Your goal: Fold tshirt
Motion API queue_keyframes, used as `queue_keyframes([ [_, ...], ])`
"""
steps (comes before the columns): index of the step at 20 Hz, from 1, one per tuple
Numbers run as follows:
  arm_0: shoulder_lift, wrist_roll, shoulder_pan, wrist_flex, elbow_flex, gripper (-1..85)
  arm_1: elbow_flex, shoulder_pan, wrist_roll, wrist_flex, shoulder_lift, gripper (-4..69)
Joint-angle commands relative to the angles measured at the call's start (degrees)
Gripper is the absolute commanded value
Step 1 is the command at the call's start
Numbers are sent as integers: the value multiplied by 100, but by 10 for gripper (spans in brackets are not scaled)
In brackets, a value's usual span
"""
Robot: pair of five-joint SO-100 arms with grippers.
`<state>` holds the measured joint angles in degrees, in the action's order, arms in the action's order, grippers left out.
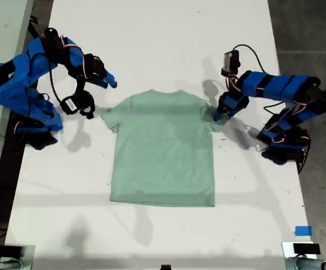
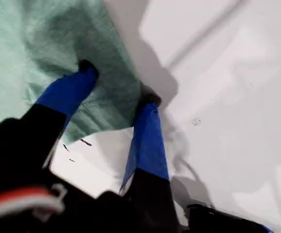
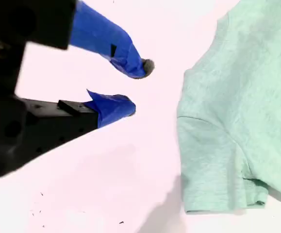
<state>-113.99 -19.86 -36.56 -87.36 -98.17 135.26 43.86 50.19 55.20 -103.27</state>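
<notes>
The tshirt (image 1: 164, 149) lies flat and spread on the white worktop (image 1: 151, 34), collar toward the far side, midway between our two arms and not yet folded.

The risk we see is at the sleeve on the exterior view's right. My first gripper (image 2: 117, 87) is down on that sleeve with its jaws parted to a middling width, one tip on the cloth and the other at the sleeve's edge, where the fabric is puckered between them. If the jaws close on only that edge, the soft cloth could slip out on the lift. If the lower tip does not get under the fabric, we may only drag and bunch the shirt. A one-sided pull would also skew the whole shirt, since the other side is not held.

My second gripper (image 3: 139, 87) hovers over bare worktop on the exterior view's left, near the other sleeve (image 3: 213, 165) but apart from it. Its jaws are narrowly open and hold nothing.
</notes>
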Motion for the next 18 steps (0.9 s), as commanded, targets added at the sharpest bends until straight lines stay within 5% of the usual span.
queue_keyframes([
  [1,-26,0,185,105,18,93,-510,-141,62,193,255,56],
  [6,-35,9,229,114,-26,90,-1055,-422,53,492,519,-15],
  [13,-44,9,246,167,-26,88,-3779,-1213,-255,2725,26,-15],
  [18,-44,18,299,211,-53,87,-6187,-1872,-466,2979,1749,-15],
])
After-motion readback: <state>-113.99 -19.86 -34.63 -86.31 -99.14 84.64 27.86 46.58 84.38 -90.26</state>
